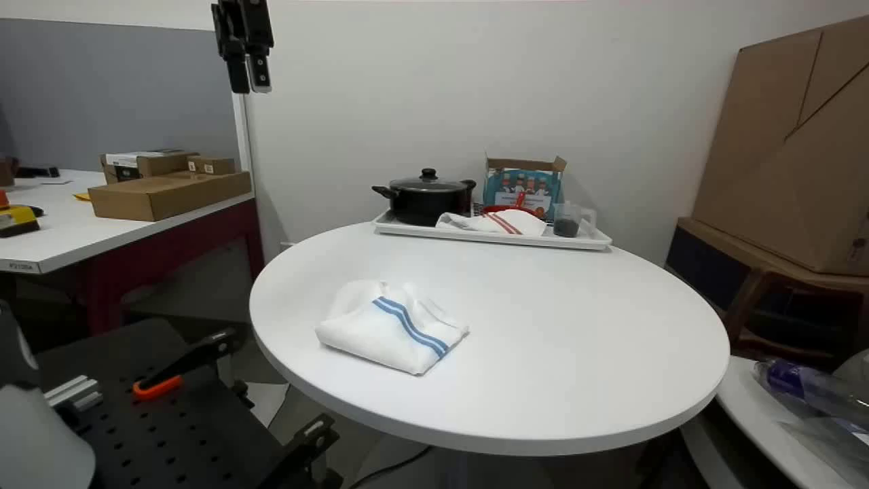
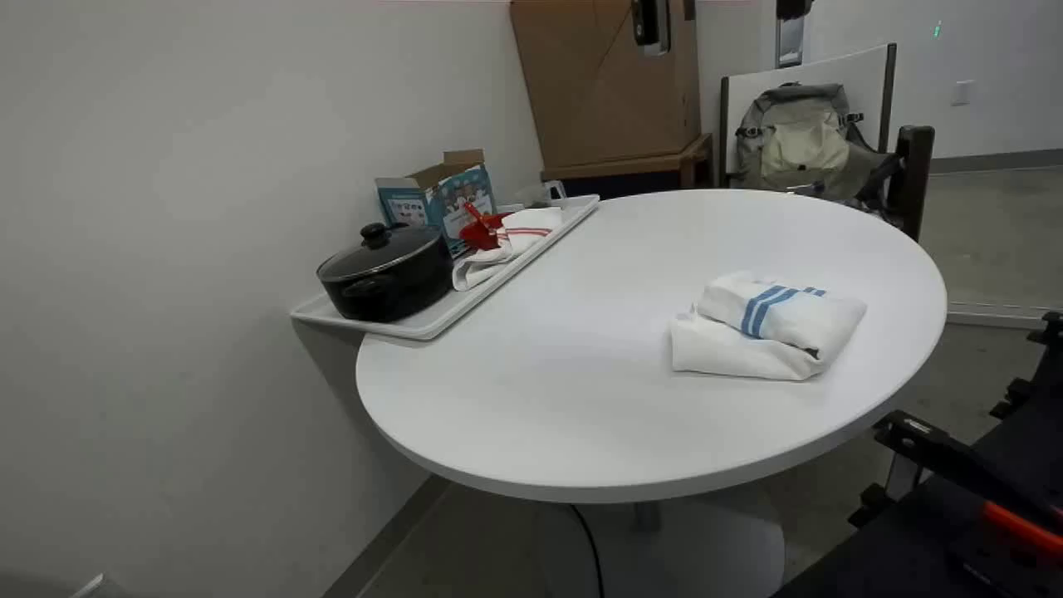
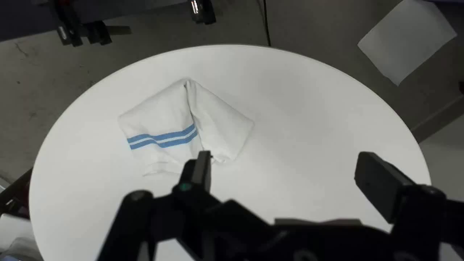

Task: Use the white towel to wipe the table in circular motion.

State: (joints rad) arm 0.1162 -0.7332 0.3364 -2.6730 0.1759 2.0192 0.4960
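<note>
A folded white towel (image 1: 394, 333) with blue stripes lies on the round white table (image 1: 577, 353). The towel shows in both exterior views (image 2: 764, 328), and it lies left of centre in the wrist view (image 3: 221, 123). My gripper (image 1: 250, 85) hangs high above the table, at the top of an exterior view. In the wrist view the gripper (image 3: 284, 157) has its two fingers wide apart with nothing between them. The left finger overlaps the towel's lower edge in that view, but the gripper is well above the towel and not touching it.
A white tray (image 1: 434, 233) stands at the table's wall-side edge. It holds a black lidded pot (image 1: 428, 200), a red-striped towel (image 1: 506, 222), a red pan (image 2: 484, 231), a blue box (image 1: 521, 187) and a clear cup (image 1: 567, 221). The wall rises behind the tray.
</note>
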